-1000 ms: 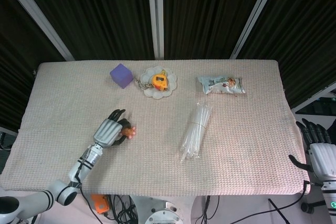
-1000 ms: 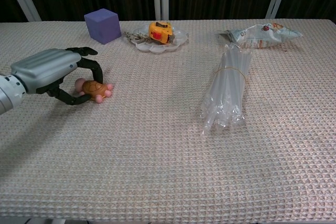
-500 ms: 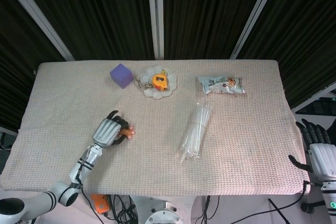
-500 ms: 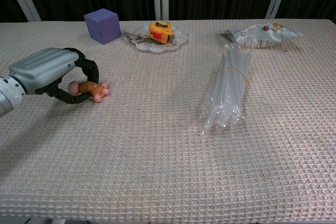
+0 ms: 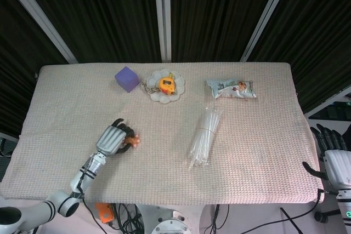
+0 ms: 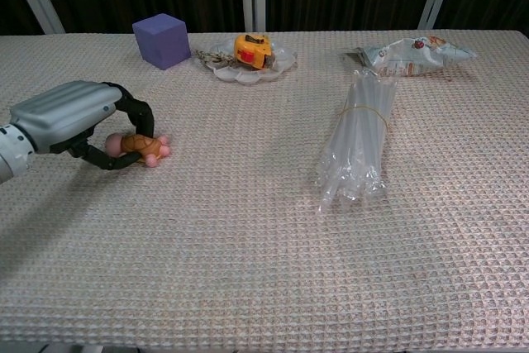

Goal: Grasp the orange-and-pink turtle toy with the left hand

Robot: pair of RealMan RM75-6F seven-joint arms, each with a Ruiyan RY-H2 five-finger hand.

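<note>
Two robot hands show: the left robot hand (image 6: pixel 70 119) lies low on the near-left part of the desk (image 6: pixel 248 229), its dark fingers (image 6: pixel 136 111) curled over the orange-and-pink turtle toy (image 6: pixel 140 146), which sits on the cloth, between the thumb and fingers, its pink feet poking out to the right. From the head view the same left robot hand (image 5: pixel 112 138) covers only part of the turtle toy (image 5: pixel 131 141). The right robot hand (image 5: pixel 332 160) hangs off the desk's right edge, fingers apart, holding nothing. Far left stands a purple cube (image 6: pixel 161 40); just right of it a white scalloped dish (image 6: pixel 281 62) carries an orange tape measure (image 6: pixel 252 48). A snack packet (image 6: pixel 413 52) lies far right, and a banded bundle of clear tubes (image 6: pixel 357 138) rests nearer, right of centre.
</note>
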